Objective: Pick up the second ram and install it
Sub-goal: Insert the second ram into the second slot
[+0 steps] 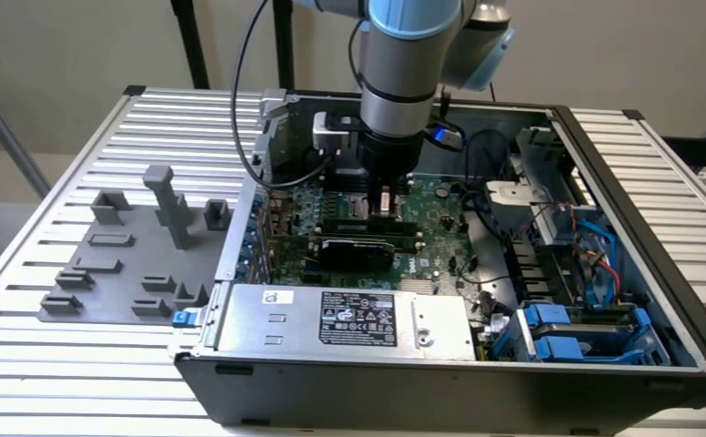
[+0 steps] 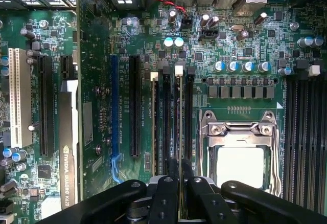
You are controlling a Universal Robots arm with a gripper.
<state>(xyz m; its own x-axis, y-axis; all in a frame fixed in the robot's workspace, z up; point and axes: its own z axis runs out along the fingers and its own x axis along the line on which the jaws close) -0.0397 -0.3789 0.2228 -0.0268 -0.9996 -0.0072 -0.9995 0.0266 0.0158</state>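
Note:
The second ram [image 2: 180,127] shows edge-on as a thin green strip running along the black memory slots [image 2: 167,121] beside the silver CPU socket [image 2: 240,152]. My gripper [image 2: 180,185] is shut on it, one black finger on each side of its middle. I cannot tell whether it sits in its slot or hangs just above it. A similar thin stick [image 2: 154,127] stands in the neighbouring slot. In the exterior view my gripper [image 1: 384,196] reaches straight down into the open computer case [image 1: 644,237], just above the motherboard [image 1: 432,218].
A black-topped graphics card [image 1: 353,246] lies just in front of the gripper, and the silver power supply [image 1: 341,319] sits nearer still. Blue drive bays and cables [image 1: 571,328] fill the case's right side. A grey parts fixture [image 1: 135,255] rests on the slatted table at the exterior view's left.

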